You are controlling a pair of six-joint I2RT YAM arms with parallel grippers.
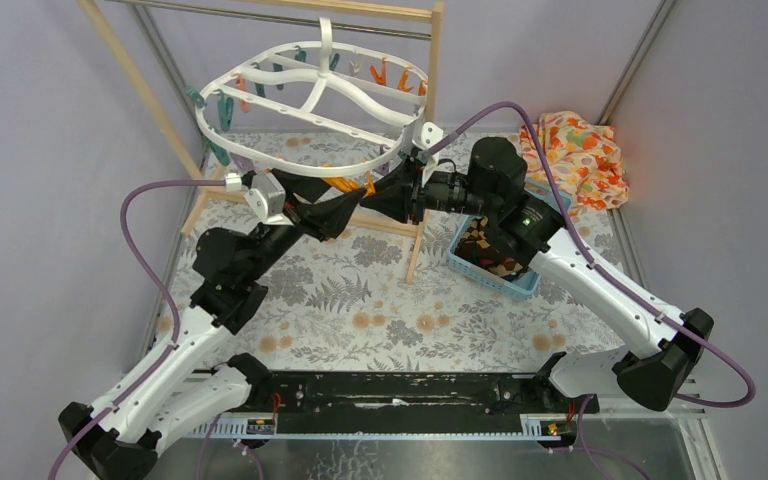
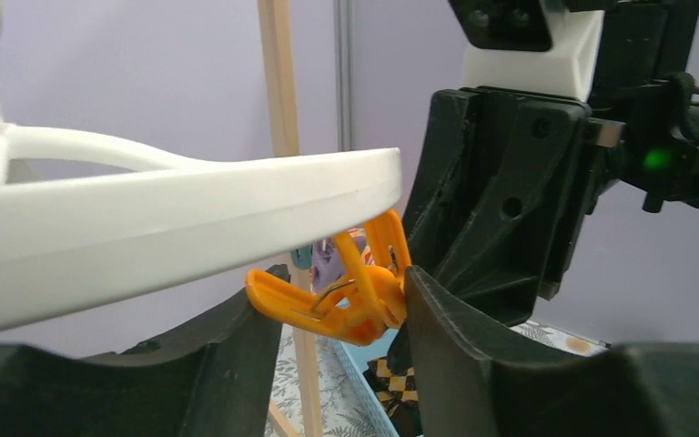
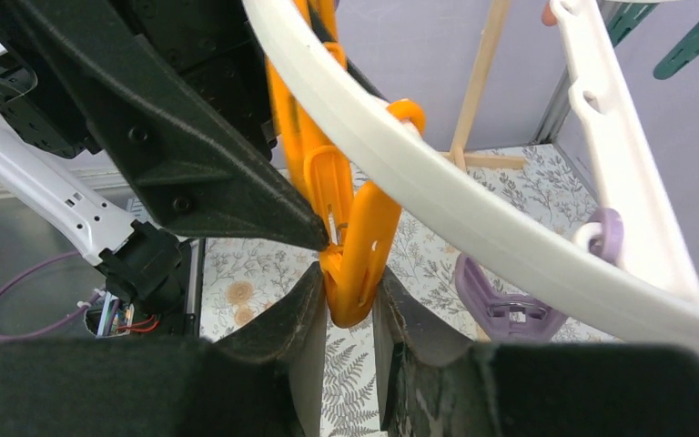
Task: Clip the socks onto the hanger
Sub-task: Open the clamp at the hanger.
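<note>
From above, the left arm's wrist and fingers merged into one dark mass under the hanger (image 2: 146, 214). Its own camera gave the clearer view. There the left end effector (image 2: 341, 278) stood spread, one finger on each side of a single orange peg (image 2: 355, 296) that hung just below the white rim. The right-hand finger (image 2: 473, 364) touched the peg, but contact on the other side was hard to judge. Only a slice of the hanger's rim showed in that view, the rest being cut off by the frame. One wooden post of the rack (image 2: 278, 73) rose behind it.

The right end effector (image 3: 349, 278) was pressed together on the lower end of that same peg, pinching it. The peg's upper part disappeared behind the rim. One purple peg (image 3: 501, 300) hung just beside it, half hidden by the rim, and the pegs at the far edge were too cut off to count.

Further right on the table (image 1: 360, 290), one blue basket (image 1: 490, 280) lay partly covered by the right arm. It held one brown checked sock (image 1: 485, 245); no second sock could be made out there. One orange floral cloth (image 1: 575, 155) lay bunched beyond the basket.
</note>
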